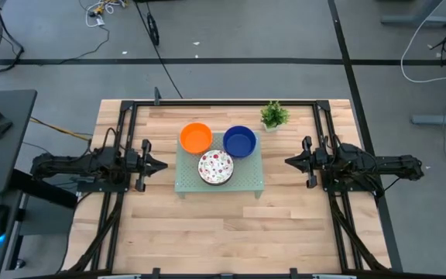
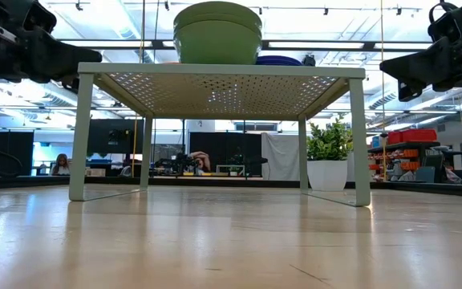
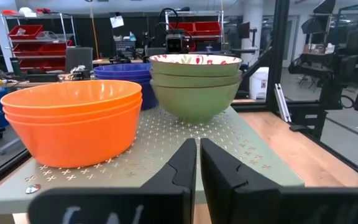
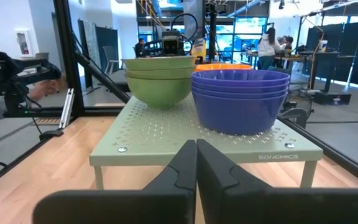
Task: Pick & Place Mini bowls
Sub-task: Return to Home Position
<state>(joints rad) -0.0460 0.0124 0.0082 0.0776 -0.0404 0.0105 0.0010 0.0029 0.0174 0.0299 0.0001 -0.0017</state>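
Three stacks of mini bowls stand by their bases on the pale green perforated tray [image 1: 246, 182]. The orange stack [image 1: 196, 138] [image 3: 73, 118] is at the tray's far left. The dark blue stack [image 1: 239, 141] [image 4: 241, 99] is at its far right. The stack that is white with red speckles inside and green outside [image 1: 215, 167] [image 3: 196, 84] [image 2: 217, 32] sits at the near middle. My left gripper [image 1: 163, 164] [image 3: 197, 168] is shut and hovers just left of the tray. My right gripper [image 1: 287, 161] [image 4: 196, 163] is shut and hovers just right of it. Neither touches anything.
The tray stands on four legs [image 2: 79, 136], raised above the wooden table top [image 1: 223, 232]. A small green potted plant [image 1: 274, 115] stands beyond the tray's far right corner. Black frame rails [image 1: 122, 209] run along the table's left and right sides.
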